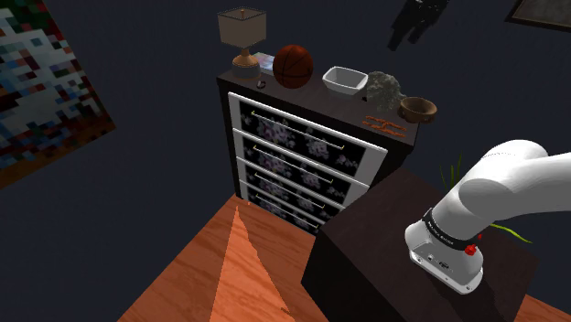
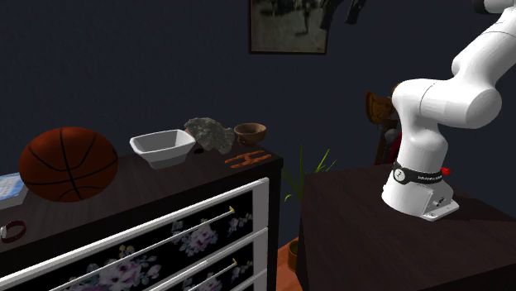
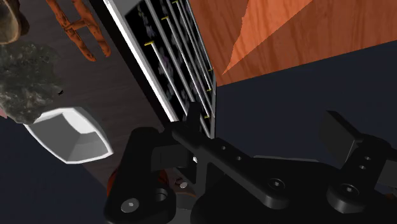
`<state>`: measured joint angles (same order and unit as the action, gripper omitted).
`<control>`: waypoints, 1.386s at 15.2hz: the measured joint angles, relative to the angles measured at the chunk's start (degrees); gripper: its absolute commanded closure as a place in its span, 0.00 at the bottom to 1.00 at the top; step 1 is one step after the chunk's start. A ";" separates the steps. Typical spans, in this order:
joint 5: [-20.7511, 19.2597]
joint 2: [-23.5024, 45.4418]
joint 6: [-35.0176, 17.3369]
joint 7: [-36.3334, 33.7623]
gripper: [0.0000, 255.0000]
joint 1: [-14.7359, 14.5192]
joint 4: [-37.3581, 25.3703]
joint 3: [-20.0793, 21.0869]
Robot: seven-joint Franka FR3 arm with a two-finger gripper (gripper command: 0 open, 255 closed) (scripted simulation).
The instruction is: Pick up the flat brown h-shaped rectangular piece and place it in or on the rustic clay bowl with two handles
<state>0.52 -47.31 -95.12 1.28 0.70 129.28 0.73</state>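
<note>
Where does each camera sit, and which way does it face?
Shoulder view: high beside the stand, facing down at the dresser; arm lower right.
Second exterior view: near the dresser's basketball end, facing along its top toward the stand; arm at right.
Wrist view: on the hand, facing the dresser top; open gripper in front.
Shared: white bowl and H-shaped piece in all three.

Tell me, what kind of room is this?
Probably a bedroom or living room in a house. There is a chest of drawers with flowery fronts, a table lamp standing on top of it, and a framed picture hanging up.
</note>
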 measured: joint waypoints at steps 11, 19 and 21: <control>-4.48 4.67 -11.59 7.85 0.00 2.45 9.62 -7.50; -7.85 13.11 -22.71 14.13 0.00 4.54 14.34 -13.97; -8.39 15.99 -25.64 15.48 0.00 4.85 14.88 -15.43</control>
<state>-7.86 -31.32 -120.76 16.77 5.56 144.16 -14.69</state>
